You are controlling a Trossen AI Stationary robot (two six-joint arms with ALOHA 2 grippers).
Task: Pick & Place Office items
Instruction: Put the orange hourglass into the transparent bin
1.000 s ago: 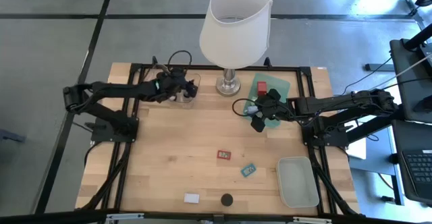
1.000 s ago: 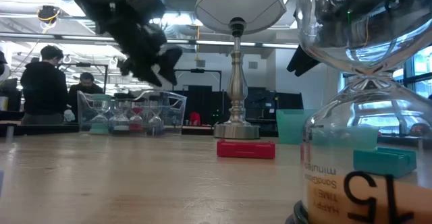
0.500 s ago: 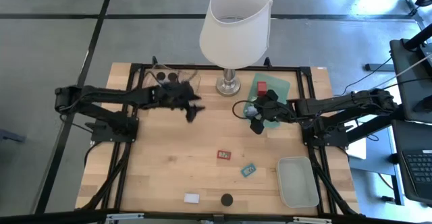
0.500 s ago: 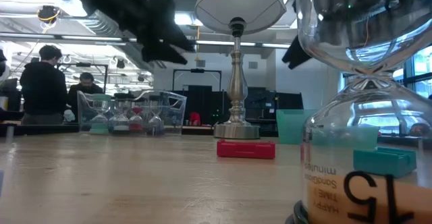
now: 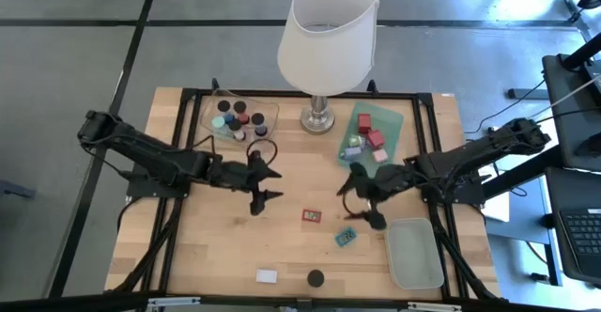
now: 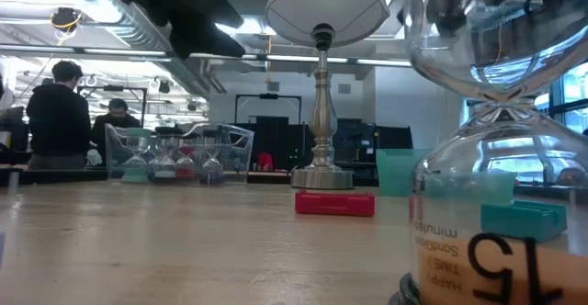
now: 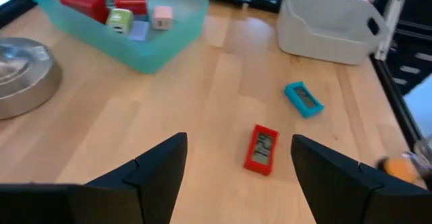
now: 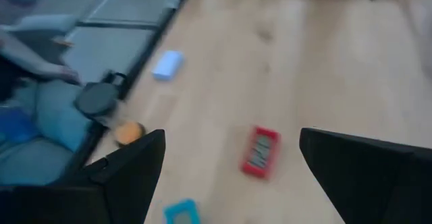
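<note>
My left gripper [image 5: 264, 185] hangs over mid-table with its jaws spread and empty. My right gripper [image 5: 362, 201] hangs beside the white bin [image 5: 414, 253], jaws also spread and empty. The red tag [image 5: 311, 215] and teal tag [image 5: 346, 238] lie flat between them. More items sit in the green tray [image 5: 398, 122] and clear tray [image 5: 209, 117].

red tag [image 5: 311, 215] flat mid-table | teal tag [image 5: 346, 238] just beside
</note>
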